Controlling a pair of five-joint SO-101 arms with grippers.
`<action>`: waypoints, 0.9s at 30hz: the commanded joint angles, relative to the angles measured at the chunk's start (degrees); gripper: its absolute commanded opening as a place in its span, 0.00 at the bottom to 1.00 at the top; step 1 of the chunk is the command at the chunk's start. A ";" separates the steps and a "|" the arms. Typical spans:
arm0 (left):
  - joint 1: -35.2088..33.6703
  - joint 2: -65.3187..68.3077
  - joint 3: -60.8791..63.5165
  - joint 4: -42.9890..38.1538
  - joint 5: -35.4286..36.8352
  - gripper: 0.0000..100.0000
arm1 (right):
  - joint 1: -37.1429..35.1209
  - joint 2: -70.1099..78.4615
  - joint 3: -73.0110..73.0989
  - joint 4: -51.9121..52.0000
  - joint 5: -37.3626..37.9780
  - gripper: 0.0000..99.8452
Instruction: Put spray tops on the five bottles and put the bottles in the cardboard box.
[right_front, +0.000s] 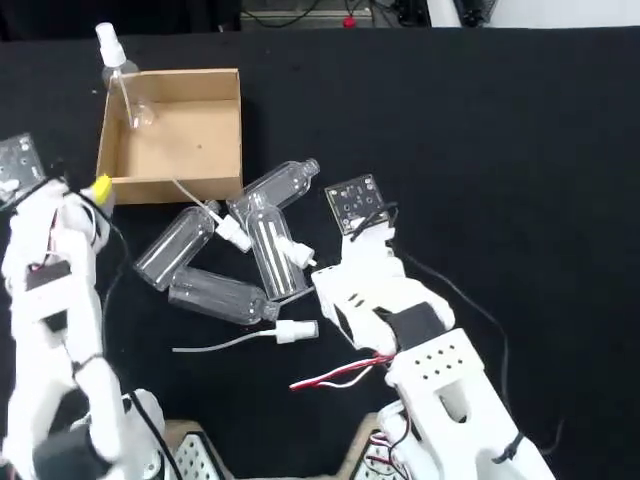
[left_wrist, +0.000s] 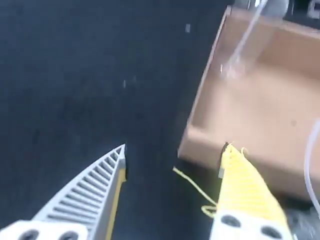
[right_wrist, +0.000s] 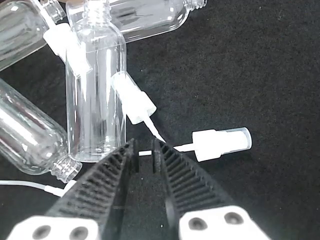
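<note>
Left gripper, one finger ribbed grey and the other wrapped in yellow, is spread wide, with bare black tablecloth between the tips. In the high view it sits at the left edge, and the yellow finger is just beside the lower left corner of the shallow brown cardboard box in the upper left of the frame.

At the box's upper left corner stands a clear plastic bottle with a white spray top fitted. Whether it is inside the wall or just outside cannot be told.

Below the box, left of centre, four uncapped clear plastic bottles lie in a loose heap, some touching. Loose white spray tops with thin dip tubes lie among and beside them.

The right gripper, black and ribbed, is just right of the heap. Its jaws are close together with a slim gap, which a thin white tube crosses. Another loose top lies near its tips.
</note>
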 joint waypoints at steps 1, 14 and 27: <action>-0.40 -10.99 0.13 17.85 0.53 0.30 | -2.81 -0.40 -5.76 2.29 0.62 0.06; 0.22 -15.47 7.60 22.42 3.78 0.30 | -20.04 7.08 -20.35 4.66 0.09 0.06; 0.13 -15.74 8.57 21.45 3.78 0.30 | -21.36 44.62 -44.88 1.49 -5.45 0.06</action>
